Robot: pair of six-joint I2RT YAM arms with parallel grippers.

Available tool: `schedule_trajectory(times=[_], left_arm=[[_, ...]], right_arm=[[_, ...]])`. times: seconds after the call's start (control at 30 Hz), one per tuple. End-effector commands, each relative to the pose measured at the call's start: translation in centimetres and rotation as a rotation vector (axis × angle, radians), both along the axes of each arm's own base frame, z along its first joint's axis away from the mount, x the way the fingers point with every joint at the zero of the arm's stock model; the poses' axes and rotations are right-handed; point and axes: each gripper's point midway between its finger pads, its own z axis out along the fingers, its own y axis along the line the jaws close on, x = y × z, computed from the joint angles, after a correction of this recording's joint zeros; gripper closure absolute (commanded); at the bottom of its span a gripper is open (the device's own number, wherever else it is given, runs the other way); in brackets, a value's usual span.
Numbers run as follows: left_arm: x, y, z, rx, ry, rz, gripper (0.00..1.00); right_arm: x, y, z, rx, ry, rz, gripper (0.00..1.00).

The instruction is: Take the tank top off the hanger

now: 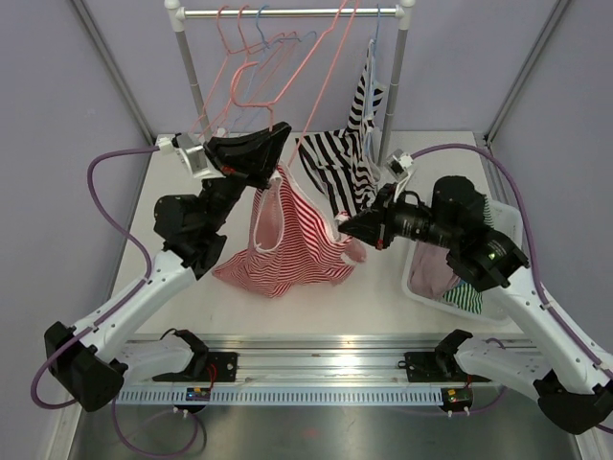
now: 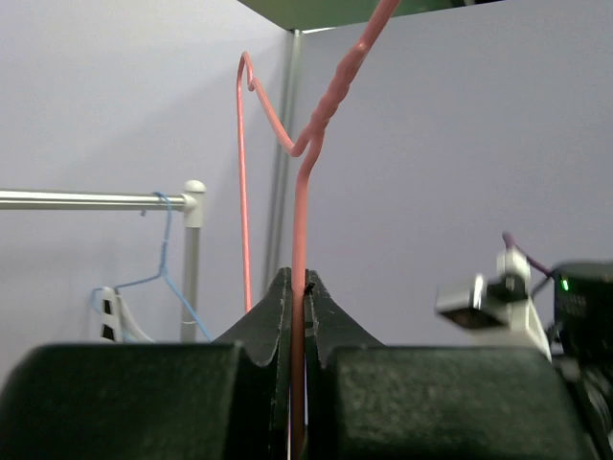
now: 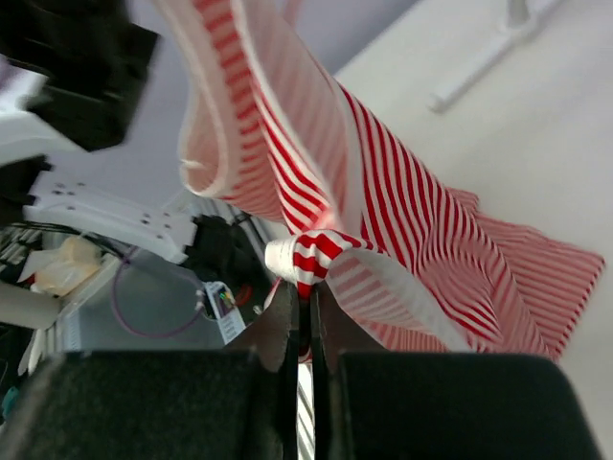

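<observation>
Pinches pink wire hanger [image 2: 300, 211] in left end effector [image 2: 297, 284]; clamps red-and-white striped tank top [image 3: 421, 211], draped right and below, in right end effector [image 3: 305, 293].

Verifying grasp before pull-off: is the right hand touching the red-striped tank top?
Touching. Right wrist view: the right hand is shut on a bunched fold of the red-striped tank top, no gap.

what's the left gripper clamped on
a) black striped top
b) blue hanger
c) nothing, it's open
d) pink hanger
d: in the left wrist view the left gripper is shut on the wire of the pink hanger, while the right gripper pinches the red striped top.
</observation>
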Motion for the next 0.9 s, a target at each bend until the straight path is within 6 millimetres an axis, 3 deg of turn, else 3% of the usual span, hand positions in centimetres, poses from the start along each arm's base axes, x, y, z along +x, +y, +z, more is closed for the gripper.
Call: schedule_trajectory(times=[0.0,0.03,0.07,0.1,0.2,0.37,0.43,0.53,0.63,0.67,0.73,0.77,0.87], left_arm=[[-1.6,4.6,7.2,-0.173,-0.183,0.177,1.0],[-1.5,4.6,7.4,-0.172,-0.18,0.182,1.0],[-1.4,4.7,7.5,-0.17,-0.178,0.186,0.99],[-1.4,4.6,7.7,-0.163,-0.181,0.19,0.99],[-1.3,4.8,8.2,-0.153,-0.172,0.2,0.98],[-1.7,4.8,8.2,-0.132,-0.166,0.195,0.95],[-1.9,4.7,8.2,-0.11,-0.157,0.188,1.0],[-1.5,4.1,7.1,-0.041,-0.07,0.167,1.0],[-0.2,4.3,4.3,0.009,0.08,0.194,1.0],[0.1,4.4,3.0,0.04,0.142,0.204,1.0],[1.5,5.0,0.1,0.072,0.277,0.258,1.0],[1.5,5.6,-0.4,0.07,0.313,0.277,1.0],[2.8,7.0,-3.4,0.079,0.455,0.365,1.0]], right_arm=[[2.1,-2.2,-8.4,-0.204,0.128,-0.167,1.0],[2.0,-2.6,-11.6,-0.249,0.185,-0.19,1.0],[2.0,-3.0,-12.6,-0.258,0.198,-0.208,1.0],[2.2,-3.8,-15.2,-0.306,0.234,-0.253,1.0],[2.2,-5.2,-18.6,-0.363,0.287,-0.323,1.0],[2.4,-7.5,-21.9,-0.452,0.334,-0.441,1.0],[1.9,-6.8,-21.6,-0.421,0.344,-0.402,1.0],[1.5,-5.5,-19.2,-0.331,0.323,-0.341,1.0],[1.2,-4.3,-16.9,-0.269,0.305,-0.281,1.0],[1.3,-3.6,-16.2,-0.236,0.294,-0.261,0.82],[0.9,-2.5,-15.3,-0.191,0.308,-0.203,0.73],[1.0,-1.8,-15.2,-0.183,0.311,-0.184,0.7],[1.1,-0.6,-14.8,-0.197,0.302,-0.167,0.07]])
